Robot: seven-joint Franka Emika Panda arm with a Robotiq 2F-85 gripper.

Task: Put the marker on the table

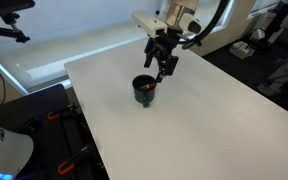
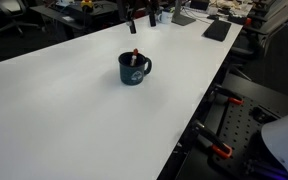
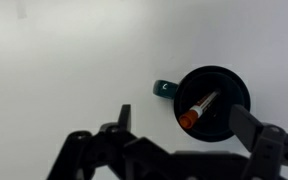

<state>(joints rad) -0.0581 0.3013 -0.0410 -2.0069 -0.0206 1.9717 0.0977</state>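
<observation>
- Table: white, plain, fills most of both exterior views and is the whole backdrop of the wrist view.
- Arm: white, comes in from the far edge of the table in an exterior view, wrist pointing down.
- Gripper: black, hangs above the cup, a little to its far side, clear of it. In the wrist view the jaws are wide apart and empty, with the fingers low in the frame and the cup showing between them, nearer the right-hand one.
- Cup: dark, round, upright on the table. Handle looks teal in the wrist view and points away from the cup to the left.
- Marker: inside the cup, not on the table. Reddish-orange, leaning against the inner wall. Red end pokes above the rim in both exterior views.
</observation>
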